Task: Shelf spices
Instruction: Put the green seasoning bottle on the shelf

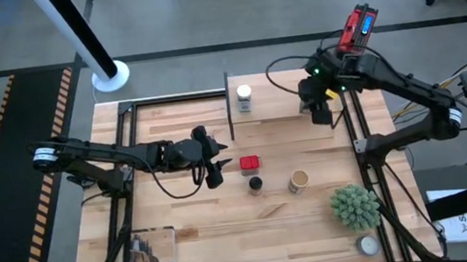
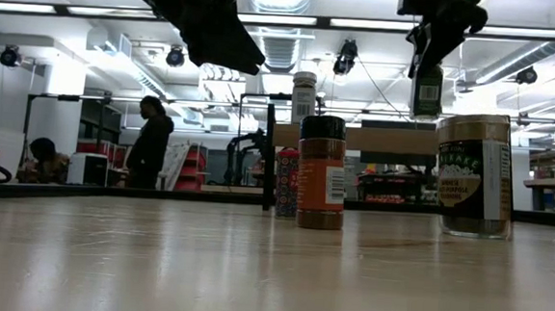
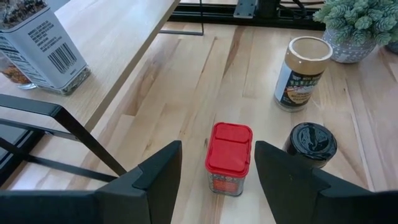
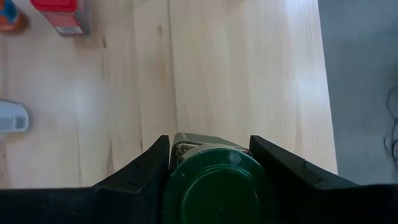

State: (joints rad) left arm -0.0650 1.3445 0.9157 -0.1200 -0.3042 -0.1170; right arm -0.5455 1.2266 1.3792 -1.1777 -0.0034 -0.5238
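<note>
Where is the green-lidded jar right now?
High view: at the shelf's right end, gripped in the right claw. The low view shows the green-lidded jar raised above the shelf.

Left tool (image 3: 217, 171) open above table; right tool (image 4: 210, 163) closed, raised.

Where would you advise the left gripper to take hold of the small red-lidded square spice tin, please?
Grip the red-lidded square spice tin across its two flat side walls, just below the lid, coming down from above. It stands upright, and the open left gripper already straddles it. The black-lidded jar stands close on one side, so keep the approach vertical.
</note>
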